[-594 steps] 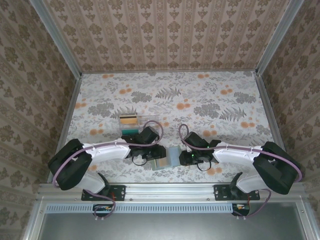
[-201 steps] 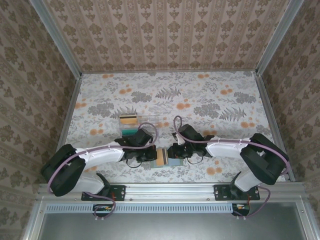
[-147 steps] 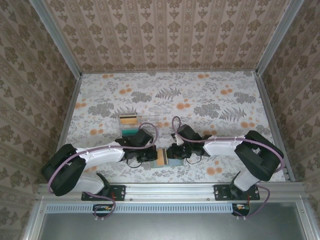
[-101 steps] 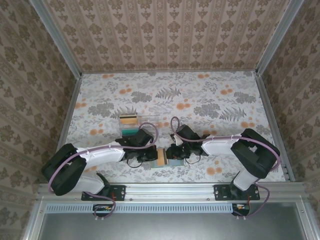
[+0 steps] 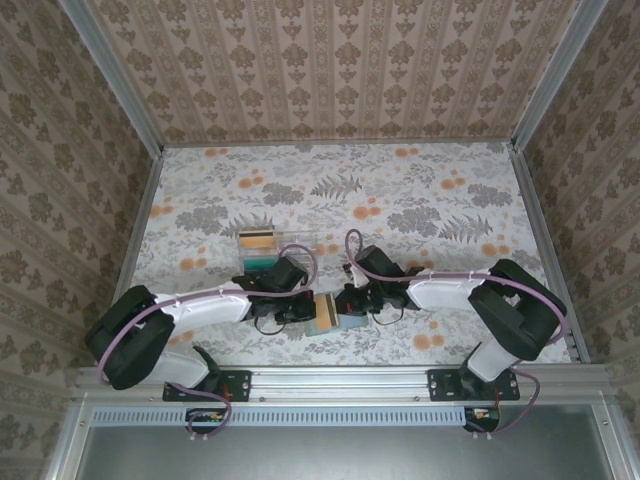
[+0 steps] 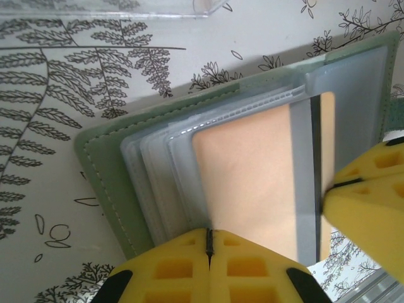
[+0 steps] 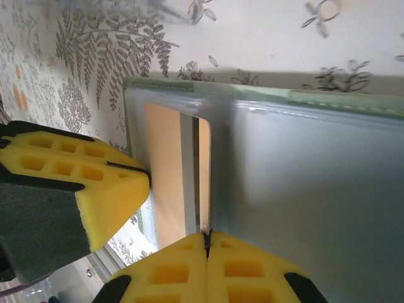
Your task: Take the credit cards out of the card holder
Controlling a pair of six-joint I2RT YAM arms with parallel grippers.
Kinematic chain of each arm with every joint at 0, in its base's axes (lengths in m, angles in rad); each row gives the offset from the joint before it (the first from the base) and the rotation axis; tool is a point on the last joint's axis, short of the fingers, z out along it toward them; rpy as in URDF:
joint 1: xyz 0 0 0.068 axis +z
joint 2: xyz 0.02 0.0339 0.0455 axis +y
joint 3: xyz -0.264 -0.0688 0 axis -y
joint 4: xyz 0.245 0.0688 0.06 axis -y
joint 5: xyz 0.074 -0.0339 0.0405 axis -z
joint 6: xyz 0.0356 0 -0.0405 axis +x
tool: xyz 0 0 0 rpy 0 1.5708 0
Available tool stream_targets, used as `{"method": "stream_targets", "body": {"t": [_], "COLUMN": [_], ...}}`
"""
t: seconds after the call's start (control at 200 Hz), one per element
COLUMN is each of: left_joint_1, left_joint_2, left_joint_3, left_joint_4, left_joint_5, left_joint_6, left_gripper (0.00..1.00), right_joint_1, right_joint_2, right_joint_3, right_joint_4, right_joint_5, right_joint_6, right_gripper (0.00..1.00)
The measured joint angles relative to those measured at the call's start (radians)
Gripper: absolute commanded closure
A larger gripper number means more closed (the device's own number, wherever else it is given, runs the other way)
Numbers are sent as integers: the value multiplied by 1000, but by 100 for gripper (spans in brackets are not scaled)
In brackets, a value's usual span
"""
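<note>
Two arms are reaching in from the metal rail (image 5: 330, 380) at the near edge and meeting low over the holder (image 5: 349, 322). It's lying open and flat on the table (image 5: 420, 190) just past the rail, about midway between the two bases.

The left gripper (image 5: 310, 316) is coming at it from the left and the right gripper (image 5: 343, 304) from the right, tips close together. On the left wrist cam, the left gripper's (image 6: 208, 235) yellow pads are pressing together right at the holder's (image 6: 101, 170) near edge. An orange card (image 6: 252, 177) is sitting in the top clear sleeve. On the right wrist cam, the right gripper (image 7: 206, 238) has its jaws together too, at the edge of that card (image 7: 165, 170). I can't tell if either one is actually pinching anything.

Just beyond the left gripper, a clear tray (image 5: 290, 240) is holding a teal card (image 5: 260, 261) and a tan card (image 5: 257, 239).

The table is wearing a pale cloth with grey ferns and orange flowers. Beige damask-striped wallpaper (image 5: 330, 70) is boxing it in at the back and on both sides, with metal posts running up the back corners.
</note>
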Motion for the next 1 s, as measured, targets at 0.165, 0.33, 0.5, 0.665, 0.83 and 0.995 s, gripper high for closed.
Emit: {"method": "stream_targets", "body": {"t": [0.165,0.33,0.5,0.665,0.83,0.995], "left_joint_1": [0,0,0,0,0,0], "left_joint_2": [0,0,6,9,9,9], "left_joint_3": [0,0,6,10,11,11], "left_joint_4": [0,-1,-5,-9,-11,-11], "left_joint_5": [0,0,0,1,1,0], "left_joint_6": [0,0,0,0,0,0], "left_gripper": [100,100,100,100,100,100], "right_joint_1": [-24,-26,-26,-26,-26,-42], "right_joint_2": [-14,-14,12,39,53,38], "right_joint_3": [-24,-26,-26,-26,-26,-28], "right_joint_4": [-9,-5,28,67,84,81], "right_joint_5": [0,-4,-12,-26,-34,-45], "right_joint_6": [-3,0,6,20,26,13], "right_gripper": [98,74,74,75,88,93]}}
